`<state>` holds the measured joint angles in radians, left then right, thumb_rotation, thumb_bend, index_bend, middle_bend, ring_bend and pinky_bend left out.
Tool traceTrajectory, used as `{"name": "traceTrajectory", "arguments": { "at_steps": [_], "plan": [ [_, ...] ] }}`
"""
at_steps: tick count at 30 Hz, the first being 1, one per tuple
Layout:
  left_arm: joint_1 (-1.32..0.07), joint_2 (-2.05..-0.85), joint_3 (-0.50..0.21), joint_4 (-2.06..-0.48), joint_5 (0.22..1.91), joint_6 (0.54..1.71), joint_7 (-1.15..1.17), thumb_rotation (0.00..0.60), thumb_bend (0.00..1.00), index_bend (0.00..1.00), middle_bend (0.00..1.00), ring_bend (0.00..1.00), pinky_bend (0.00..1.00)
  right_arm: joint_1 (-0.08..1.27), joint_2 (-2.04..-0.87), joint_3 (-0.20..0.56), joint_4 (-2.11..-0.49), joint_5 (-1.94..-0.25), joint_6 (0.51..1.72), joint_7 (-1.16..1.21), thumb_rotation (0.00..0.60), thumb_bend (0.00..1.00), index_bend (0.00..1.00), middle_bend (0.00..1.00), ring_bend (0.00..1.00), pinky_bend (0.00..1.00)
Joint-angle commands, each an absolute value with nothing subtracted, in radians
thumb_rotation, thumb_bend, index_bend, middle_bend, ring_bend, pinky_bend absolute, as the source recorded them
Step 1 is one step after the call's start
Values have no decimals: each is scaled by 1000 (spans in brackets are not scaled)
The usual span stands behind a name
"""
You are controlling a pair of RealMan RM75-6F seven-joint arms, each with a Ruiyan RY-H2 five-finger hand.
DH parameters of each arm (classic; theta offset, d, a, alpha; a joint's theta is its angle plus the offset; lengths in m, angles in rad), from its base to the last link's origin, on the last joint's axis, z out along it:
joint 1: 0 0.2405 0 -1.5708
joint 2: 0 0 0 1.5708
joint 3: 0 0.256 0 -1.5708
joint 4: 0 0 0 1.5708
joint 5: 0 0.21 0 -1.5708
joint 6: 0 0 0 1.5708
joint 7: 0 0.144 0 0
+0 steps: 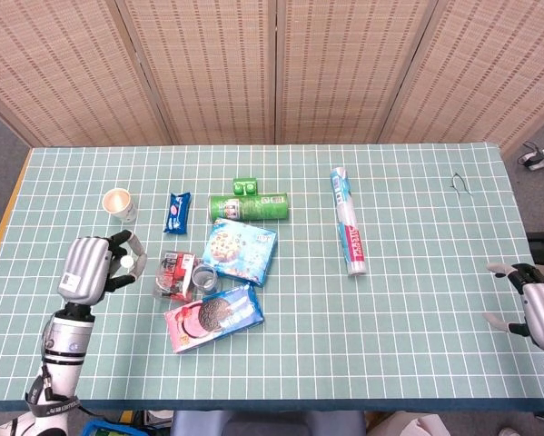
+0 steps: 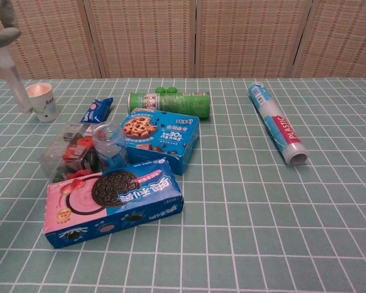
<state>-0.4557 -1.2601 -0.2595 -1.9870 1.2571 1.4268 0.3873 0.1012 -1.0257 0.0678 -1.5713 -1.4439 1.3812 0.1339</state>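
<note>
**Spotter:** What's your left hand [image 1: 92, 264] doing?

**Me:** Its fingers are curled around a clear plastic tube [image 2: 16, 78], which hangs tilted above the tabletop [image 1: 417, 272] and touches nothing. I'd call this the carrying step: the tube is gripped and in the air.

**Spotter:** What's around it?

**Me:** The paper cup [image 1: 119, 203] is at one o'clock from the hand. The clear snack tub [image 1: 174, 272] and the small jar [image 1: 204, 279] are at three o'clock, close by. I think any move down needs a steady wrist and a path that stays off that cluster.

**Spotter:** Any room?

**Me:** The tabletop's left edge is near at nine o'clock, so it's tight there. There's bare grid at six o'clock. My right hand [image 1: 537, 312] is well apart at the far right edge, with its fingers spread and holding nothing.
</note>
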Motion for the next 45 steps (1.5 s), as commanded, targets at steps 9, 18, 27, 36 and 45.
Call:
{"name": "traceTrajectory", "arguments": {
  "at_steps": [9, 18, 27, 36, 45],
  "plan": [
    [-425, -1136, -336, -2167, 1093, 1290, 59, 600, 651, 798, 1000, 1000, 993, 102, -1025, 68, -1570, -1443, 1378, 139, 600, 61, 276, 357, 224, 414],
    [-431, -1179, -304, -2045, 1188, 1387, 210, 600, 651, 796, 1000, 1000, 993, 102, -1024, 68, -1570, -1442, 1379, 139, 600, 61, 276, 357, 224, 414],
    [-440, -1333, -282, -1922, 1251, 1516, 406, 600, 652, 792, 1000, 1000, 992, 101, -1023, 69, -1569, -1440, 1381, 142, 600, 61, 276, 357, 224, 414],
    [-423, -1235, -334, -2097, 1158, 1348, 24, 600, 652, 793, 1000, 1000, 992, 99, -1023, 67, -1570, -1446, 1385, 141, 600, 61, 276, 357, 224, 414],
    [-470, -1292, -326, -2124, 1185, 1349, 111, 600, 651, 795, 1000, 1000, 992, 99, -1022, 65, -1572, -1453, 1386, 143, 600, 62, 276, 357, 224, 414]
  ]
}}
